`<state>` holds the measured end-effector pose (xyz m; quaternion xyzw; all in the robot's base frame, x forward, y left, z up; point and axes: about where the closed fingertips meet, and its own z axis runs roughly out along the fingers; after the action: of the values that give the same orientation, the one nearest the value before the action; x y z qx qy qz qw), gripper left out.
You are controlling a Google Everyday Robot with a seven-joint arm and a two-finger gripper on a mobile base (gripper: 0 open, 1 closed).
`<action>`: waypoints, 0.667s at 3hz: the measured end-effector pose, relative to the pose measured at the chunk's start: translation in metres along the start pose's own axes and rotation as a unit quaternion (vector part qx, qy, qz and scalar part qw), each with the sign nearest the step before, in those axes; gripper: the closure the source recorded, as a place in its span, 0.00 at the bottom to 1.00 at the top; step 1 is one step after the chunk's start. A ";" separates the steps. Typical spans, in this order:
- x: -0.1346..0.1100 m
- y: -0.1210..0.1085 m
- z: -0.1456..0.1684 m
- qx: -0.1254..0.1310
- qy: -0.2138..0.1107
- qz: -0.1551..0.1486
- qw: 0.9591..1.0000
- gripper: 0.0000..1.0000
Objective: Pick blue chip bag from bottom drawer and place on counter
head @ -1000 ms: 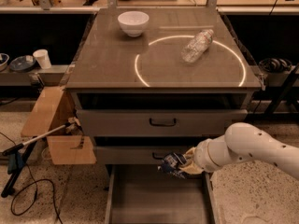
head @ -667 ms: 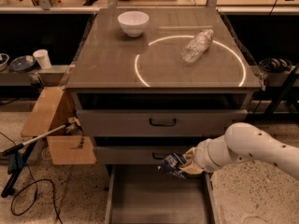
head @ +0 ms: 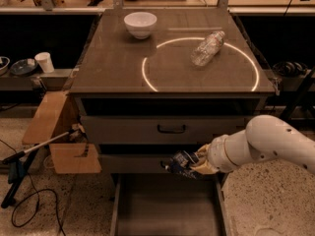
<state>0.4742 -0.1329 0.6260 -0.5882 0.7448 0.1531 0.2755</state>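
We start at the gripper (head: 198,164), low and right of centre: it is pinching the bag (head: 180,162) by its right end, jaws pressed onto the foil. The tips are hard to pick out among the crumples. The bag hangs in the air above the open bottom drawer (head: 167,208), in front of the middle drawer (head: 133,163), and clear of the tray floor. It covers most of that drawer's handle, and its white lettering is too small for us to read.

The white arm (head: 266,142) comes in from the right and runs off the frame edge, so we see none of the base. The bottom drawer is cut off by the lower edge, and what shows of its floor is flat grey.

Up top, the counter (head: 113,68) is grey-brown with a thin glowing circle (head: 146,77). One white bowl (head: 140,23) sits just outside the ring at the back left. One clear bottle (head: 207,48) lies on its side inside it.

We count three drawers, and the top one shows one black handle (head: 172,129).

The floor (head: 275,200) is speckled stone. On the left stand a cardboard box (head: 54,127) and one white cup (head: 45,62) on a dim side shelf, and a dark cable (head: 29,208) loops below. The room behind is mostly lit, light wood.
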 end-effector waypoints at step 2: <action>-0.025 -0.003 -0.029 0.019 -0.010 -0.019 1.000 1.00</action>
<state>0.4740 -0.1303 0.6642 -0.5958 0.7331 0.1396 0.2967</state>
